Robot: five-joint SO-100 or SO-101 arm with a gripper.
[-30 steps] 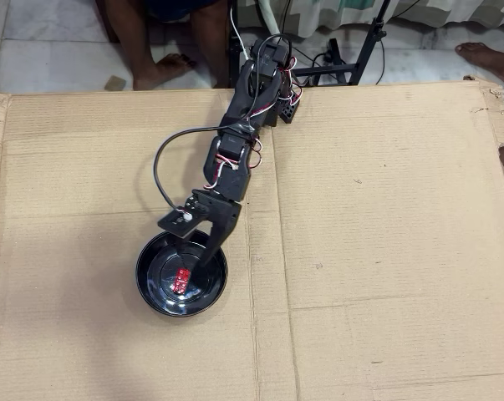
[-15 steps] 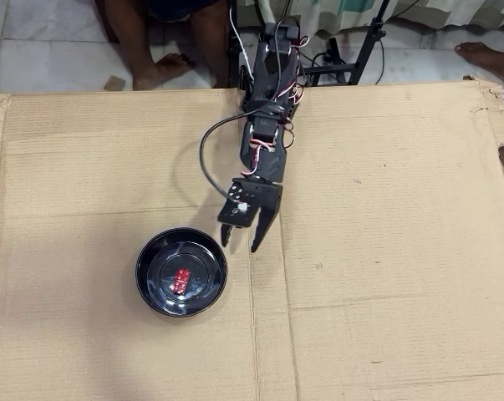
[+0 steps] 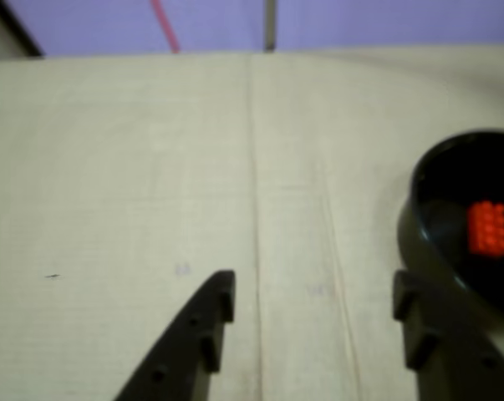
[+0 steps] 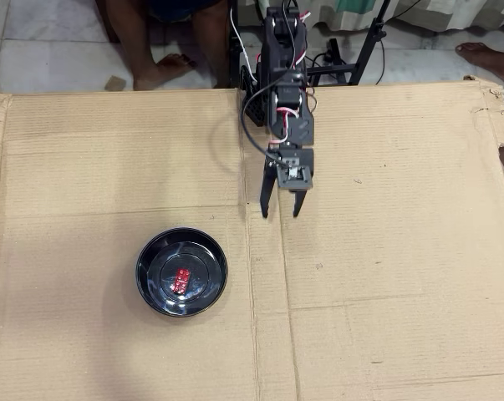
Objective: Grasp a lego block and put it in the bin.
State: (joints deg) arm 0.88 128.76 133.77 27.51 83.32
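The red lego block [image 4: 182, 280] lies flat inside the black bowl, the bin [image 4: 155, 292], near its centre. In the wrist view the block [image 3: 488, 228] shows inside the bin [image 3: 427, 251] at the right edge. My gripper [image 4: 281, 213] is open and empty, hanging over bare cardboard up and to the right of the bin in the overhead view, well apart from it. In the wrist view the gripper [image 3: 312, 305] shows two black fingers spread wide with only cardboard between them.
Everything sits on a large cardboard sheet [image 4: 385, 276] with creases and seams. The arm's base [image 4: 281, 50] stands at the sheet's far edge, with cables and a stand behind it. People's feet [image 4: 160, 71] are on the tiled floor beyond.
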